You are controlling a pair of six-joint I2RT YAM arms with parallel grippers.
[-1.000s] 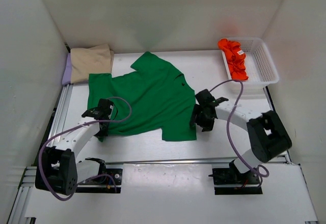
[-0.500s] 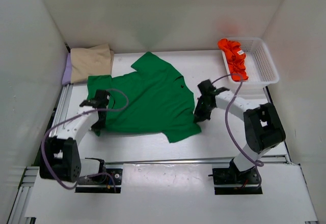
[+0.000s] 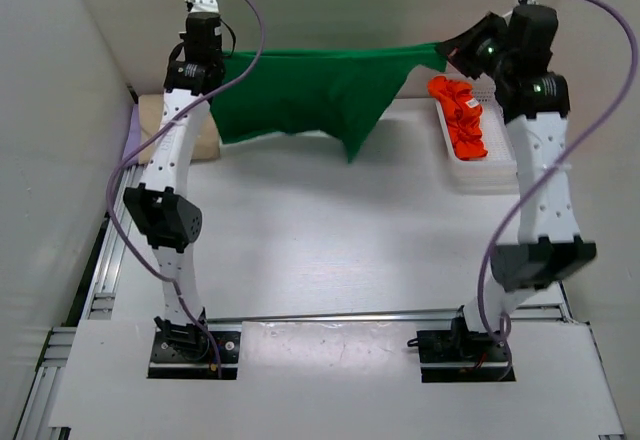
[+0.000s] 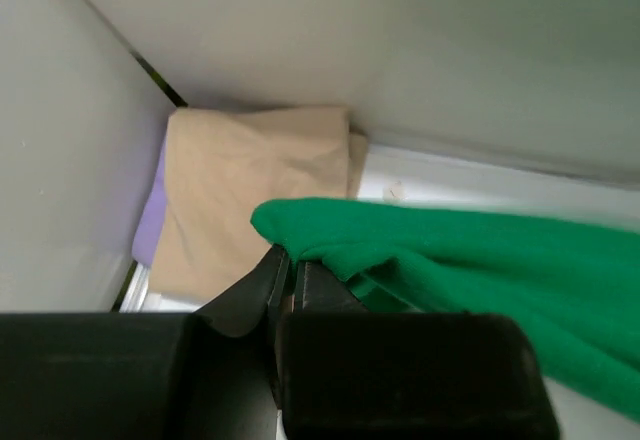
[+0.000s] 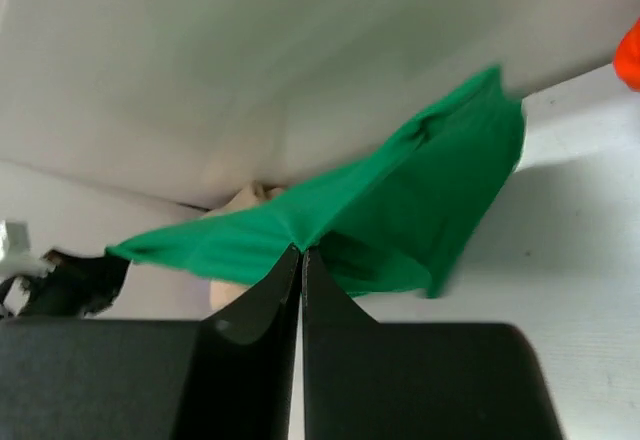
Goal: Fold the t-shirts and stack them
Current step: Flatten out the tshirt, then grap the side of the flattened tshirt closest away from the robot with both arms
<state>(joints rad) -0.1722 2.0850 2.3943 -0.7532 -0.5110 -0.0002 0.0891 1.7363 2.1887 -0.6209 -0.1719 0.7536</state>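
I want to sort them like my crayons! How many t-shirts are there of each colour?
green t-shirt: 1
orange-red t-shirt: 1
beige t-shirt: 1
lilac t-shirt: 1
Total: 4 t-shirts

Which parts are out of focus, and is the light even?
Top external view: even, soft light, the moving right arm blurred, no glare on the green t-shirt. Left wrist view: the left gripper is dark and blurred near the lens; the beige t-shirt is clearer. Right wrist view: the right gripper is dark too; the orange-red t-shirt blurs at the edge.
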